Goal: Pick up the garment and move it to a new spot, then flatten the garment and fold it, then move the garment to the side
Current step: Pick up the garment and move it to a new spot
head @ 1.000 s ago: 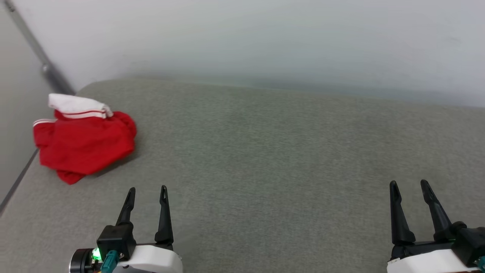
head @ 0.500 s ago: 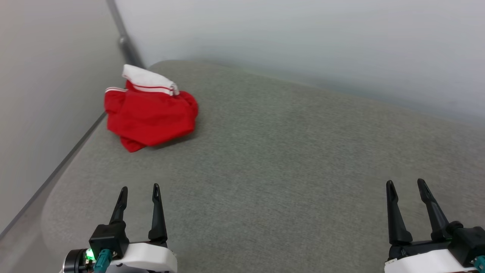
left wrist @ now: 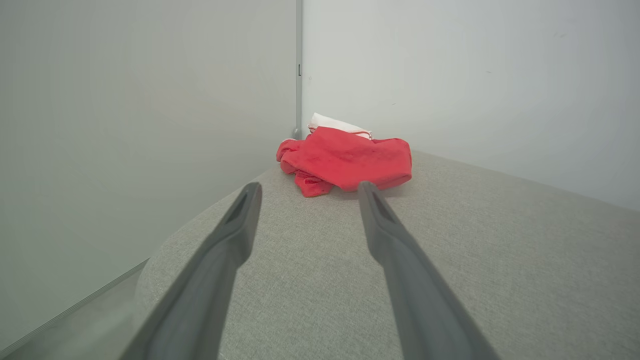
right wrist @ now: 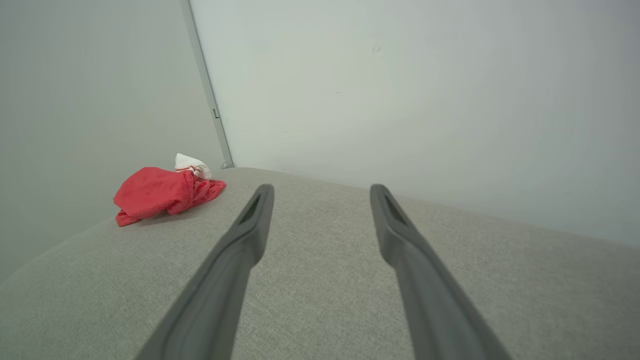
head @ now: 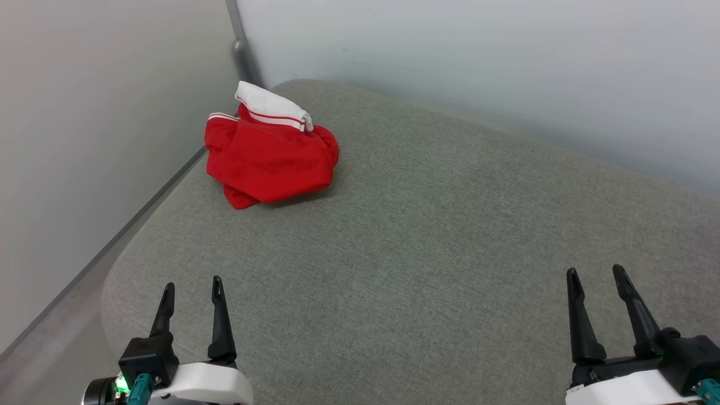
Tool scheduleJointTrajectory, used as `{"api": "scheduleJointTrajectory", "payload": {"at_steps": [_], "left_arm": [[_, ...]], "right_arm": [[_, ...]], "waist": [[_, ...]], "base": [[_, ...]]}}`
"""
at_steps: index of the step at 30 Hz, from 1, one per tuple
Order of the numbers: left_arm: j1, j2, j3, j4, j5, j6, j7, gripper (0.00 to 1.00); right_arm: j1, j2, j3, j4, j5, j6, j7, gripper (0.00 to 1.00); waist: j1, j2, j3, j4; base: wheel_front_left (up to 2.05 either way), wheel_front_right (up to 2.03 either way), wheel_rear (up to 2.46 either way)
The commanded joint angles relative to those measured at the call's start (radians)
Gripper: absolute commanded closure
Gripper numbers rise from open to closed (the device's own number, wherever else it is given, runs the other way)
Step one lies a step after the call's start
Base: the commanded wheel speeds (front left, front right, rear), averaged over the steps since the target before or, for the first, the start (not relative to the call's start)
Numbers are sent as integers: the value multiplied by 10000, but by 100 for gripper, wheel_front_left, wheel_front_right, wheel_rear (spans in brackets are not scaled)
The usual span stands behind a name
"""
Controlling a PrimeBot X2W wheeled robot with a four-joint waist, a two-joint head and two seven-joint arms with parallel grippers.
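On the grey fabric bench [head: 450,253] the crumpled red-and-white shiny jersey [head: 270,154] sits bunched in the far-left corner, left end effector [head: 192,283] and right end effector [head: 594,269] both open, empty, so I'd reach low and pinch a thick fold.

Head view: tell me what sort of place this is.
Probably a bare test booth, not a home: plain pale walls meeting at a grey post, a grey fabric pad filling the corner, and a crumpled garment on it.
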Motion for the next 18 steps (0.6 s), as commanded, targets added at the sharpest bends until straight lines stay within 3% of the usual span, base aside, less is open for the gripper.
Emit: {"api": "scheduleJointTrajectory", "payload": {"at_steps": [1,5,9,18], "left_arm": [[-13,-10,54,-4,-26,18,-28,0],[-381,-8,214,43,-97,-76,-28,0],[-1200,31,848,115,26,-474,-28,0],[-4091,917,2771,401,-191,-1424,-28,0]], "right_arm": [[-7,13,24,-26,-44,-3,-21,0],[-121,13,-19,-92,-140,-3,-21,0],[-323,11,-56,-182,-348,-3,-21,0],[-1079,13,-331,-582,-1033,-3,-21,0]], "waist": [[0,-1,32,-57],[0,-1,200,-248],[0,-1,580,-530],[0,-1,2100,-1314]], "base": [[0,0,0],[0,0,0],[0,0,0],[0,0,0]]}}
